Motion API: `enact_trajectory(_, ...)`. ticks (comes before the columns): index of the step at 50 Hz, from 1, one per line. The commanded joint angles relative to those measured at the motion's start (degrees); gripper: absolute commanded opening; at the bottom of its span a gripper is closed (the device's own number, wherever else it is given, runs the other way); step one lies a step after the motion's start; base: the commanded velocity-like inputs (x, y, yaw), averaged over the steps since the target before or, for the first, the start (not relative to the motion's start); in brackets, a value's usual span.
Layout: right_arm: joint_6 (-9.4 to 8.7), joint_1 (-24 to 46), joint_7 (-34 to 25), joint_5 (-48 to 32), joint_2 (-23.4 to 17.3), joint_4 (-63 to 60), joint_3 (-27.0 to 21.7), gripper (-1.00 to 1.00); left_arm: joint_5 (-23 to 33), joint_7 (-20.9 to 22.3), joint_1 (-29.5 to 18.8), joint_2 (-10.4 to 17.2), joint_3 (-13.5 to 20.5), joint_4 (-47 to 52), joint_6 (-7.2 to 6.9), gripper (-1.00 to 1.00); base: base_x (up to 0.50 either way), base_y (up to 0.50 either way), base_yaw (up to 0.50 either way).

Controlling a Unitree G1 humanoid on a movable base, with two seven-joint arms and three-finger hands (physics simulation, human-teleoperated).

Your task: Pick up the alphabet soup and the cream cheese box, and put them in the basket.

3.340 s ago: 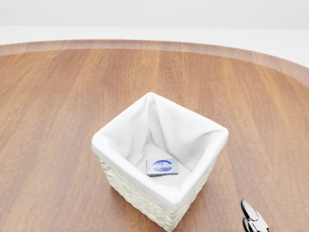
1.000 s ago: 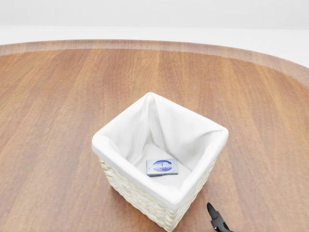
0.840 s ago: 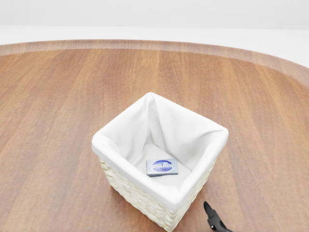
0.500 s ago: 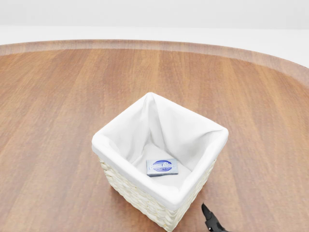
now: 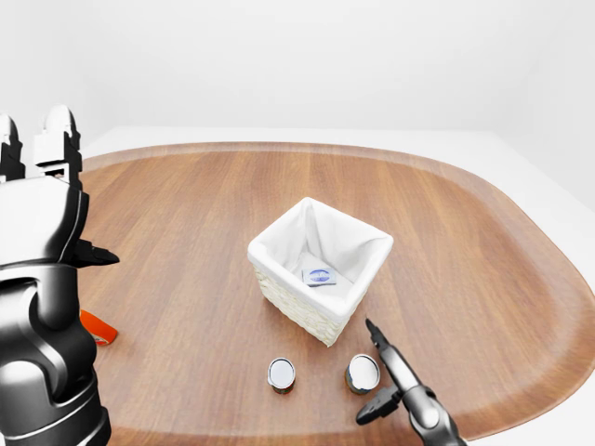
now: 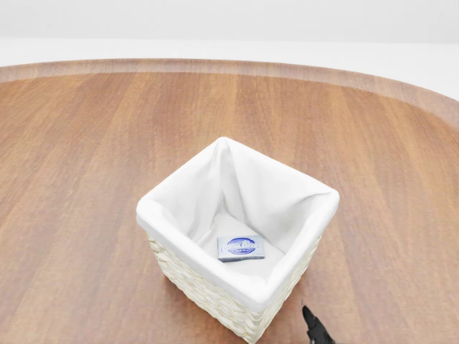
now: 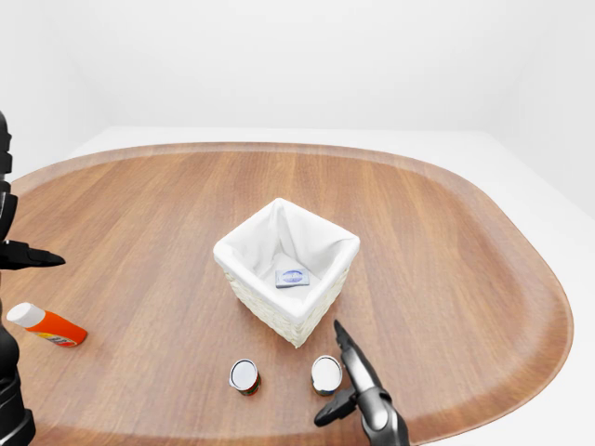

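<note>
cream cheese box lies inside basket; right hand open beside can.

The left robot hand is raised at the far left edge of the left-eye view, a bulky white-and-black form with its fingers pointing up and apart. The right robot hand sits low at the bottom centre-right of the right-eye view, its dark fingers splayed wide, gripping nothing.
</note>
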State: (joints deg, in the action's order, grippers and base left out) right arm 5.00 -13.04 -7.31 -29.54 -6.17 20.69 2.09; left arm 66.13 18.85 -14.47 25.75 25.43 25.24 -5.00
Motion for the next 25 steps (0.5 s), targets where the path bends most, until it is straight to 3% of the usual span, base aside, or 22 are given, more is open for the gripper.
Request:
enact_trajectory(1, 0.00, 3.7, 3.1, -2.0, -0.3, 10.4, -0.6, 1.00, -0.2, -0.5, 0.1, -0.1, 0.0, -0.1, 0.00, 1.00, 0.00, 0.00, 0.00)
enact_trajectory(6, 0.00, 5.0, 4.4, -2.4, -0.4, 13.0, -0.4, 1.00, -0.2, -0.6, 0.1, -0.1, 0.0, -0.1, 0.00, 1.00, 0.01, 0.00, 0.00)
enact_trajectory(8, 0.00, 5.1, 4.7, -2.4, -0.5, 13.2, -0.4, -1.00, -0.2, -0.6, 0.0, -0.1, 0.0, -0.1, 0.00, 1.00, 0.01, 0.00, 0.00)
enact_trajectory(25, 0.00, 3.1, 5.0, -1.0, -0.7, 8.9, -2.1, -1.00, -0.5, -0.4, 0.1, 0.0, 0.3, 0.6, 0.00, 1.00, 0.00, 0.00, 0.00)
